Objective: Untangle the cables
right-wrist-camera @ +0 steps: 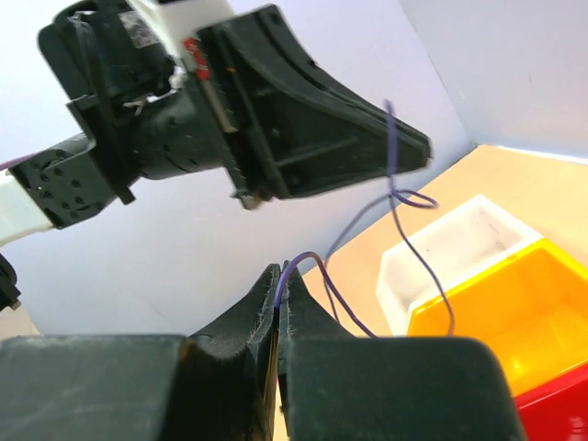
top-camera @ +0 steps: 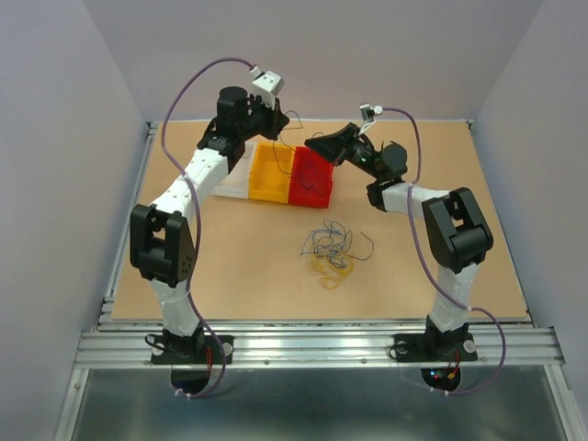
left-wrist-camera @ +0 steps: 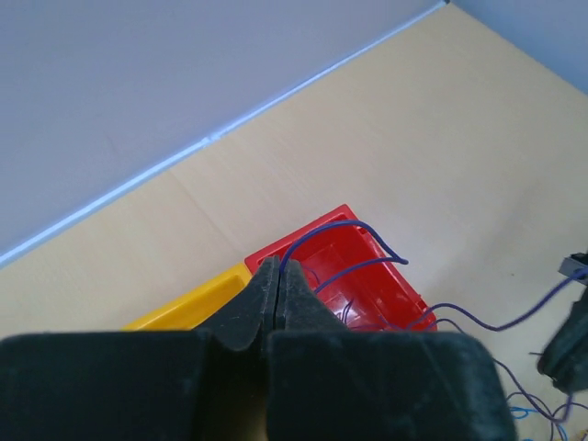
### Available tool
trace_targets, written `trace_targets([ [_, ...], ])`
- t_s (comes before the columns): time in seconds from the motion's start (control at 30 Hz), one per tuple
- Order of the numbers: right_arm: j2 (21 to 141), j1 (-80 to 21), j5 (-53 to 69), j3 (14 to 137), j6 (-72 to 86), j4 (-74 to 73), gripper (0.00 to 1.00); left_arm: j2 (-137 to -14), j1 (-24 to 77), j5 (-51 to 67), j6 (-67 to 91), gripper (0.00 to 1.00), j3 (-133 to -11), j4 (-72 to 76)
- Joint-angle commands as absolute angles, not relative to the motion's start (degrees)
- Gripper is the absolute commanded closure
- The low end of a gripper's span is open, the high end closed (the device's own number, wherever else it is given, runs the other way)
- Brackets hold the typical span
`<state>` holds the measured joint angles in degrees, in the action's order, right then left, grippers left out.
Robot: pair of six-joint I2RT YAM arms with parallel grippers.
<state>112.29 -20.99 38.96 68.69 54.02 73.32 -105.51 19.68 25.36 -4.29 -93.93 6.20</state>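
Observation:
A loose tangle of thin cables point(top-camera: 333, 248), dark blue-purple with yellow strands at its near side, lies on the table. One blue-purple cable point(left-wrist-camera: 347, 226) is lifted out of it and held at both ends. My left gripper point(left-wrist-camera: 278, 268) is shut on one end, above the yellow bin. My right gripper point(right-wrist-camera: 280, 276) is shut on the other end of the same cable point(right-wrist-camera: 397, 184). In the top view the left gripper point(top-camera: 279, 121) and the right gripper point(top-camera: 314, 145) hang close together over the bins. From the right wrist, the left gripper point(right-wrist-camera: 415, 150) shows just ahead.
Three small bins stand in a row at the back of the table: white point(top-camera: 233, 181), yellow point(top-camera: 273, 173) and red point(top-camera: 310, 182). Grey walls close in the back and sides. Metal rails edge the table at the left and the front.

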Motion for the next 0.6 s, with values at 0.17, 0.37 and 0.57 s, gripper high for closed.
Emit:
trace_targets([
  [0.17,120.04,-19.78,38.84,70.57,59.67,88.31,0.99,-103.71,20.3,29.62,-1.76,1.0,-92.2,10.81],
  [0.37,130.94,-17.4,38.76,76.46,65.83,93.43,0.99,-106.61,20.48,28.48,-0.27,1.0,-90.97,15.29],
  [0.57,132.45,-16.44,37.27,74.45,64.69,91.77,0.99,-109.07,21.71,25.49,-0.18,1.0,-89.65,18.37],
])
